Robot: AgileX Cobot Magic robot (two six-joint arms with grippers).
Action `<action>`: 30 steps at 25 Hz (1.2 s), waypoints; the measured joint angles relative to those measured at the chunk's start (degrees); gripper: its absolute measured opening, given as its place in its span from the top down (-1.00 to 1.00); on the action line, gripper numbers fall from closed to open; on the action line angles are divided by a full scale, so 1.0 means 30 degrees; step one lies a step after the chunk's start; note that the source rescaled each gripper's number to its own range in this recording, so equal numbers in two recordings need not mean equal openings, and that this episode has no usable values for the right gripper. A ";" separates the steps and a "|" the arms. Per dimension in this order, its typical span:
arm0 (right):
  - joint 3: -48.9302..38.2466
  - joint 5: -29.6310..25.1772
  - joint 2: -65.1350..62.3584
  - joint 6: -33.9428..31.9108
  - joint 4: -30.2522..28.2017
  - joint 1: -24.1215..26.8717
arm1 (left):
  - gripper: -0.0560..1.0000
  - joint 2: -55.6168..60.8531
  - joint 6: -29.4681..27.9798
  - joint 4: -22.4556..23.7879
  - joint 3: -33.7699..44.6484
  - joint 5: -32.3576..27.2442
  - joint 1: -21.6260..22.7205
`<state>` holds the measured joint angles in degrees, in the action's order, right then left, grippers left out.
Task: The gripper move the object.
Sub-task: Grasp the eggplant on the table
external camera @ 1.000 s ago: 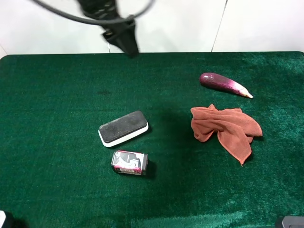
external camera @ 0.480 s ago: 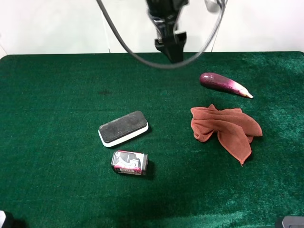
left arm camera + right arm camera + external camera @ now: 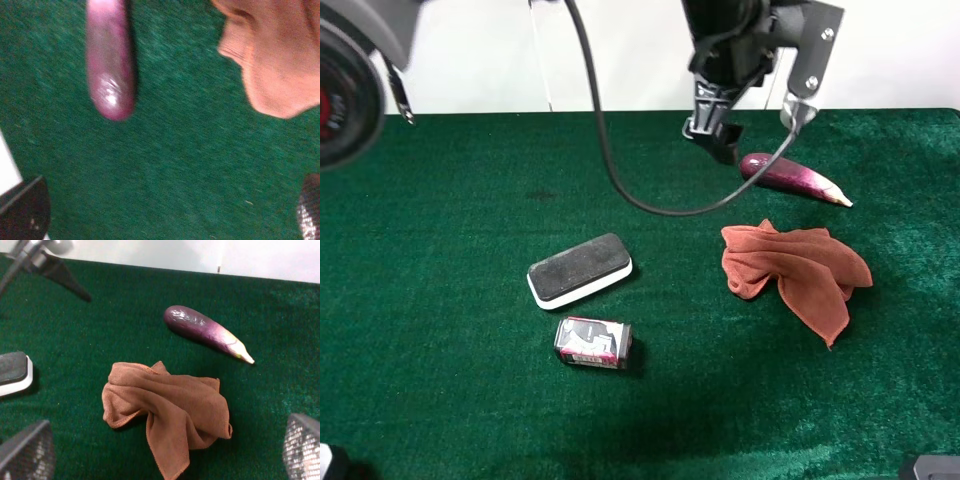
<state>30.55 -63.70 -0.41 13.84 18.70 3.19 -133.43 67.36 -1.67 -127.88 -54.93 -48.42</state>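
The purple eggplant (image 3: 790,177) lies at the far right of the green table (image 3: 440,200), whitish tip pointing right. It also shows in the left wrist view (image 3: 110,65) and the right wrist view (image 3: 205,330). My left gripper (image 3: 757,135) hangs open just above and left of the eggplant's dark end, one dark finger (image 3: 712,128) and one silver finger (image 3: 798,100) apart; it touches nothing. In its own view the left gripper (image 3: 165,215) is empty. My right gripper (image 3: 165,455) is open and empty, low and near the front, looking at the cloth.
A rust-orange cloth (image 3: 795,270) lies crumpled just in front of the eggplant. A black-topped white eraser block (image 3: 580,270) sits mid-table, with a small printed can (image 3: 592,342) on its side in front of it. A black cable (image 3: 620,170) loops down from the left arm.
My left arm has swung right along the table's back edge and come down, from above the left-centre to just beside the eggplant. The objects have not moved.
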 joint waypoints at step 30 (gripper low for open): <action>0.0000 0.0000 0.0000 0.0000 0.0000 0.0000 | -0.86 -0.4957 0.0279 0.0300 -0.0081 1.0511 -0.0350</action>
<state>30.55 -63.70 -0.41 13.84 18.70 3.19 -148.30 68.19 -0.77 -128.12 -23.39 -49.47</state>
